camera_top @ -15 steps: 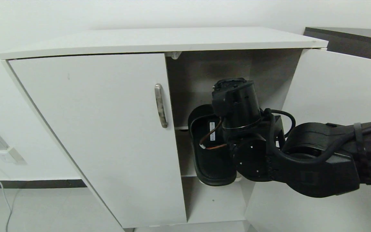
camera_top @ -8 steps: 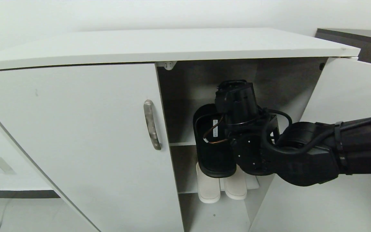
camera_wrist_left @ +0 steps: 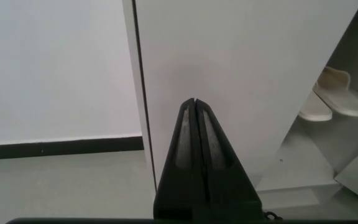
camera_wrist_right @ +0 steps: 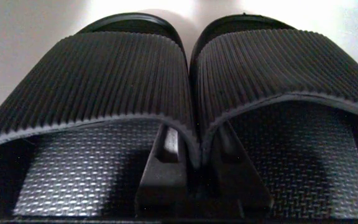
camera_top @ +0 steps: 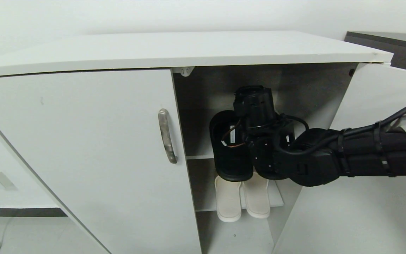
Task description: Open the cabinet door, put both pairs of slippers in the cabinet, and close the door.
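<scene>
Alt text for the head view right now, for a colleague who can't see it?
The right gripper holds a pair of black slippers partly inside the open cabinet, above white slippers lying on a lower shelf. The left door is shut.

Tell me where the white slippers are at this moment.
In the head view, the white slippers lie side by side on the lower shelf of the cabinet, right half, below the black slippers.

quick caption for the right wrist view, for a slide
Right gripper holding the black slippers side by side, pinched together by their adjoining straps.
</scene>
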You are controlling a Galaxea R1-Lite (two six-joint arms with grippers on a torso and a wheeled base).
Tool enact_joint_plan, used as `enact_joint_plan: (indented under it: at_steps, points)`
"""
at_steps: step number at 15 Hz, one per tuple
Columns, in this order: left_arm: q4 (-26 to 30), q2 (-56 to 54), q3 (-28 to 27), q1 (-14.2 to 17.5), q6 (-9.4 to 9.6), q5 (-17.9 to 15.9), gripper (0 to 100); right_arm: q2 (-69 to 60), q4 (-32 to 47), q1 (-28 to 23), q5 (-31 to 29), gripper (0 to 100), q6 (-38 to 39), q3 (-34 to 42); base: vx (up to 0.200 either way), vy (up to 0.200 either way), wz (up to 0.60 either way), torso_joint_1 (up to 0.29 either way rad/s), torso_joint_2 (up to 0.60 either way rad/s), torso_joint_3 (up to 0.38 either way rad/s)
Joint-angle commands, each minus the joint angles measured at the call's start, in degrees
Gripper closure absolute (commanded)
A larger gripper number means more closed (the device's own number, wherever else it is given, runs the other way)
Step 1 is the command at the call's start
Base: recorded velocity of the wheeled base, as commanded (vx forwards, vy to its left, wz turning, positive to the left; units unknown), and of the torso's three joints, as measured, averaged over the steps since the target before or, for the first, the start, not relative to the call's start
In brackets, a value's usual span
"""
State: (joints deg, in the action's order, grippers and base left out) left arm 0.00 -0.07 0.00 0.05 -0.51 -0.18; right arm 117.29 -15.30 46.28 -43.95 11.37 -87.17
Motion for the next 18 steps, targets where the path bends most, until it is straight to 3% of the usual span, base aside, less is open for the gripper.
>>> enact_joint_plan:
  at_steps: [1,8,15,16,18]
  points:
    - [-0.09,0.07,0.00,0.04,-0.02,0.01,100,2.33,0.45,-1.10,0.18,100,-0.39,-3.00,0.000,0.000,0.00,0.000,0.00,0.000]
    - [0.00,0.07,0.00,0.04,-0.02,0.01,100,6.11,8.71,-2.33,0.62,100,-0.48,-14.25,0.000,0.000,0.00,0.000,0.00,0.000]
    - [0.00,0.07,0.00,0.04,-0.10,0.01,100,6.99,10.47,-2.68,1.32,100,-0.48,-16.71,0.000,0.000,0.00,0.000,0.00,0.000]
    - [0.00,0.07,0.00,0.04,-0.10,0.01,100,6.99,10.64,-2.68,1.32,0,-0.48,-16.71,0.000,0.000,0.00,0.000,0.00,0.000]
    - [-0.09,0.07,0.00,0.04,-0.10,0.01,100,6.90,10.73,-2.68,1.41,0,-0.39,-16.36,0.000,0.000,0.00,0.000,0.00,0.000]
